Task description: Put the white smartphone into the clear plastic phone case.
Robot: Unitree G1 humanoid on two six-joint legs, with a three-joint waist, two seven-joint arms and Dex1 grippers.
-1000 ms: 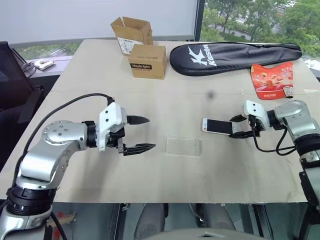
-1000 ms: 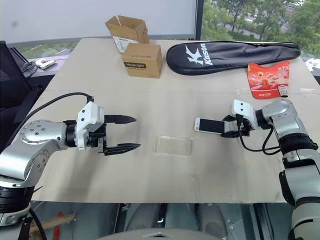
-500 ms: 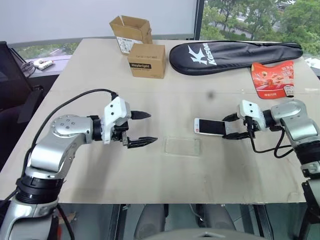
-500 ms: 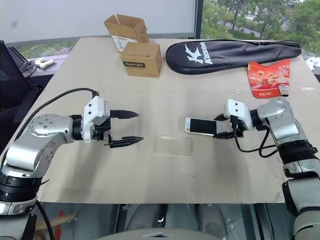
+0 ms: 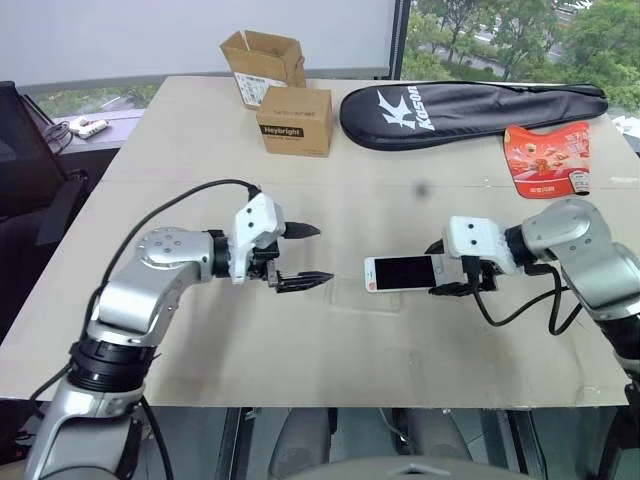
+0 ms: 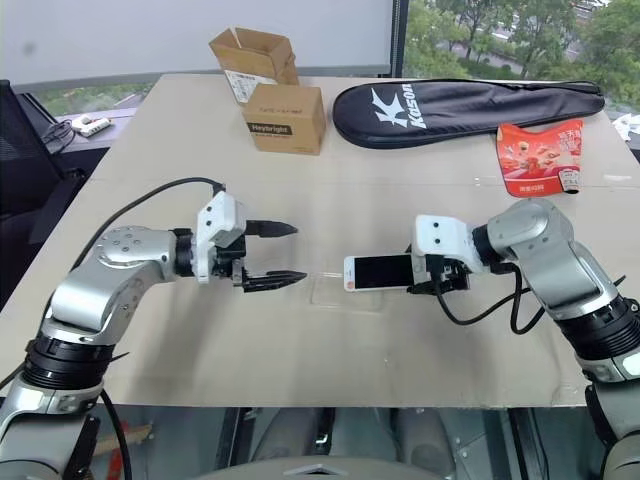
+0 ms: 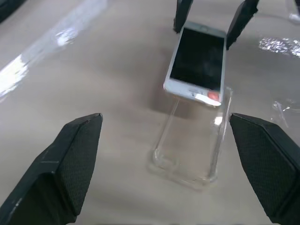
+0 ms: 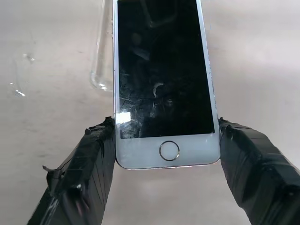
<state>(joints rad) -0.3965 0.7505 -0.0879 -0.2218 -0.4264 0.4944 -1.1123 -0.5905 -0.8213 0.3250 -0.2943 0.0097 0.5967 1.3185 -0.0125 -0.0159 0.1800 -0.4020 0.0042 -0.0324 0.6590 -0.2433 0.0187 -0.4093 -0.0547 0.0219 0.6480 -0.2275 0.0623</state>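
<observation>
Your right gripper [image 5: 452, 277], pinching the stiff, slippery white smartphone [image 5: 402, 272] by its long edges, has carried it over the flimsy clear plastic phone case [image 7: 190, 140] mid-desk, while the left gripper [image 5: 308, 254] waits spread.

head stereo: high, down over table [image 5: 330, 350] | wrists: close, facing inward

Right gripper [image 5: 452, 277]: it has carried the white smartphone [image 5: 401, 272] across the table toward the middle, screen up.
White smartphone: its far end now hangs over one end of the clear plastic phone case [image 7: 190, 150].
Left gripper [image 5: 308, 254]: wide apart, it has moved in closer to the case.
</observation>
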